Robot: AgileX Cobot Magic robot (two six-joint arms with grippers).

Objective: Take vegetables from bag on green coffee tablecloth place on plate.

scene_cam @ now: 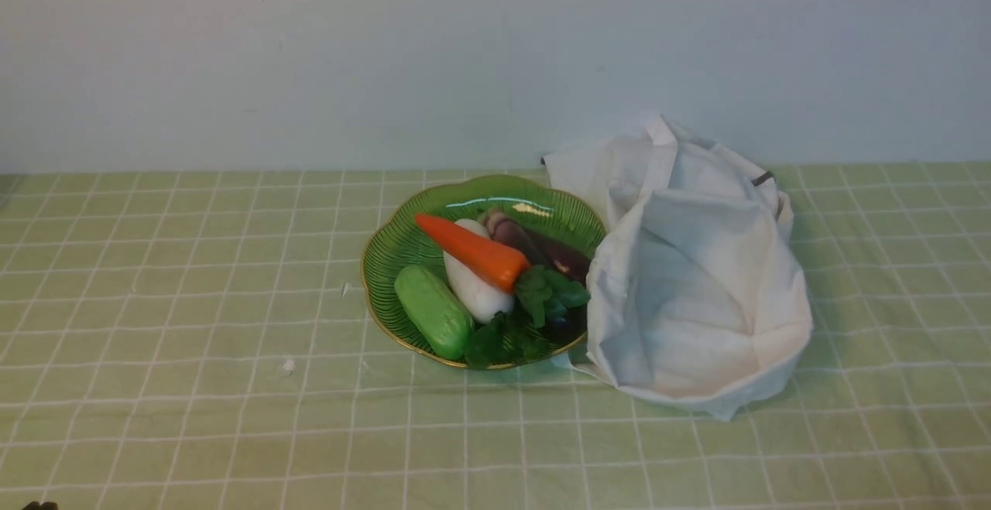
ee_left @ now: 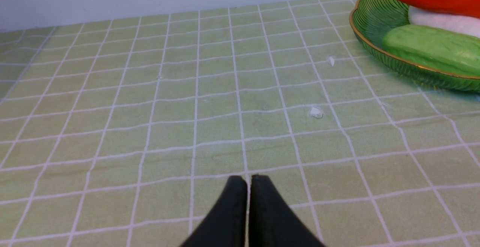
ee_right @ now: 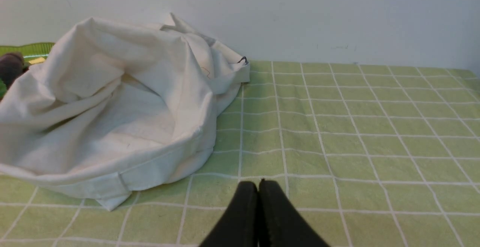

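The orange carrot [scene_cam: 472,250] with its green leafy top lies in the green ribbed plate [scene_cam: 387,251], across a white radish [scene_cam: 478,287], beside a green cucumber [scene_cam: 433,311] and a purple vegetable [scene_cam: 542,245]. The white bag [scene_cam: 697,293] sits slumped and open against the plate's right side; I see nothing inside it. The pale green checked tablecloth [scene_cam: 193,340] covers the table. My left gripper [ee_left: 248,181] is shut and empty, low over bare cloth left of the plate [ee_left: 365,22]. My right gripper [ee_right: 258,185] is shut and empty, near the bag [ee_right: 112,104].
Two small white scraps [scene_cam: 288,366] lie on the cloth left of the plate. A pale wall [scene_cam: 310,53] stands right behind the plate and bag. Only a dark tip [scene_cam: 39,505] of the left arm shows at the front view's bottom edge.
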